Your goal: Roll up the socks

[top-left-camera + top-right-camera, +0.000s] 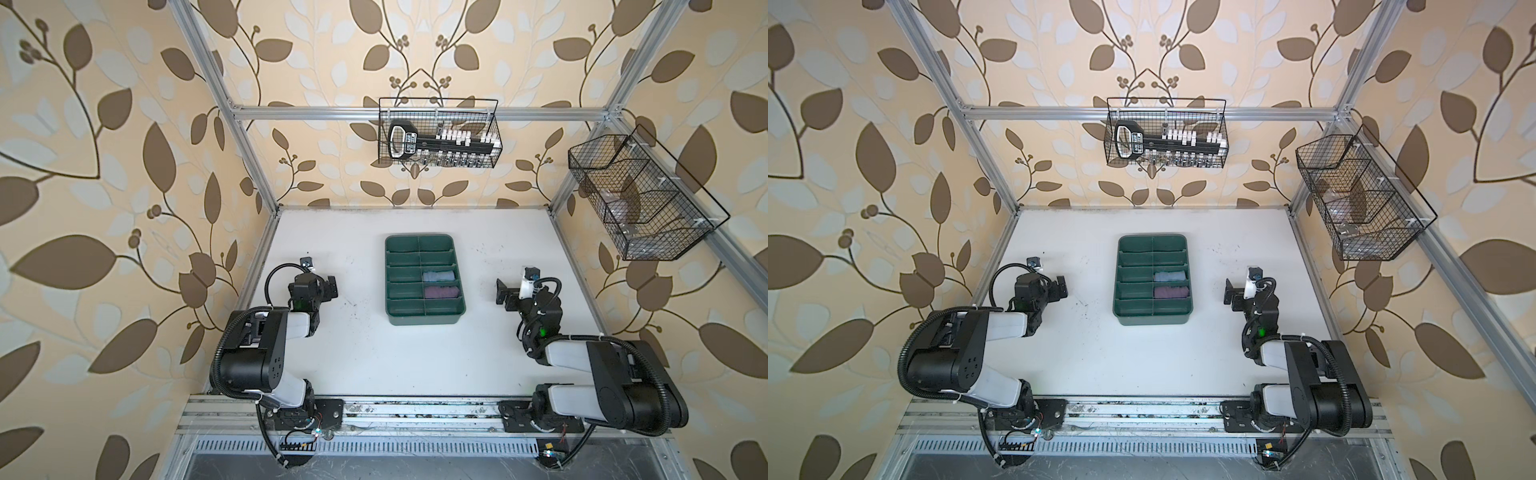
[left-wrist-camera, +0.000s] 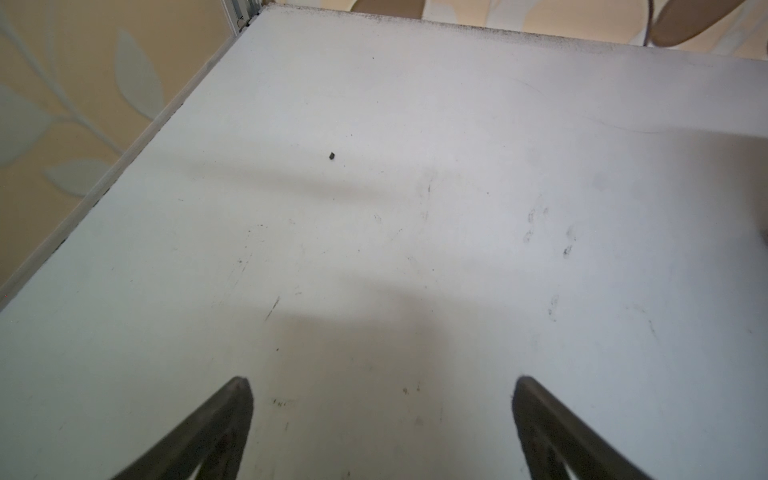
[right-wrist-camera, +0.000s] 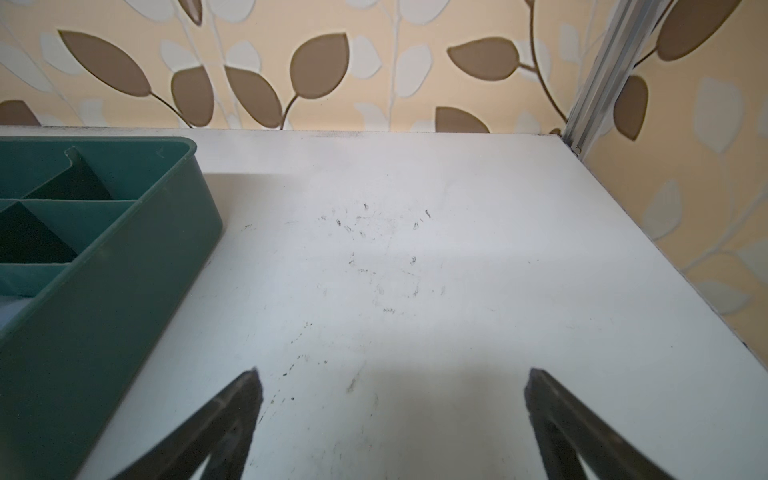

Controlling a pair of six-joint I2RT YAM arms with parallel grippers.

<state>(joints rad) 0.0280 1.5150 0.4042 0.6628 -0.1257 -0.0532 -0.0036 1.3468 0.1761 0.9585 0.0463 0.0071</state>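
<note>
inside the green plastic tray (image 1: 424,321), the two socks sit as soft, fuzzy rolls. the tray is a long box with round corners and smooth walls. thin walls cut it into two rows of five little boxes.

the grey-blue sock (image 1: 438,276) fills the middle box on the side of the tray nearer the right gripper (image 1: 502,296). the purple sock (image 1: 441,292) fills the next box along, toward the end of the tray closer to the robot. a thin wall stands between them. each roll looks like a short, lumpy log of knit cloth.

the tray rests flat on the white table (image 1: 361,357), which is smooth with small dark scuffs. the left gripper (image 1: 331,286) hangs well off to one side of the tray, and the right gripper is well off to the other side. both have hard black fingers (image 2: 232,415) spread wide apart. they hold nothing, and only table shows between them.
</note>
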